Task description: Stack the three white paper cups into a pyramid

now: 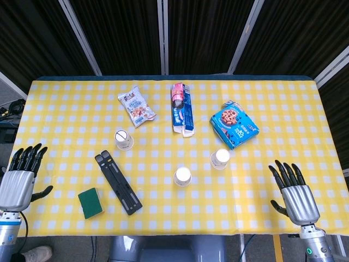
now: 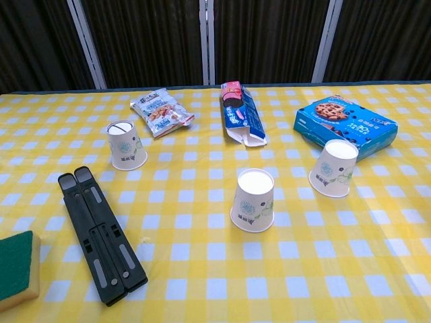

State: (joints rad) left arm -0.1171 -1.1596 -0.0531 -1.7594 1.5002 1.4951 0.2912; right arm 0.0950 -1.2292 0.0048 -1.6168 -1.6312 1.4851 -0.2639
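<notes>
Currently the counter, covered in a yellow-and-white check cloth, is carrying everything, and nothing is stacked yet.

Both hands are hovering at the near corners, well apart from the cups. Left hand: fingers spreading open, holding nothing. Right hand: fingers likewise apart, holding nothing. Neither is showing in the chest view.

Other items, largest first: blue cookie box lying at the far right; black folding stand lying at the near left; red-and-blue biscuit carton lying far centre with one end open; white snack bag lying far left of centre; green-and-yellow sponge sitting at the near left edge.

The three cups are all standing mouth-down: left cup just beyond the stand, centre cup nearest the robot, right cup just in front of the cookie box.

Judgement on the step in hand: no grasp has begun. The centre and right cups are lying near each other, so I am reading them as the natural base pair. They need bringing side by side, touching, then the left cup goes astride both. Paper walls are thin; a light grip from the side should avoid crushing.

Writing: print on the packs and green markings on the cups are showing, but all too small to read.
</notes>
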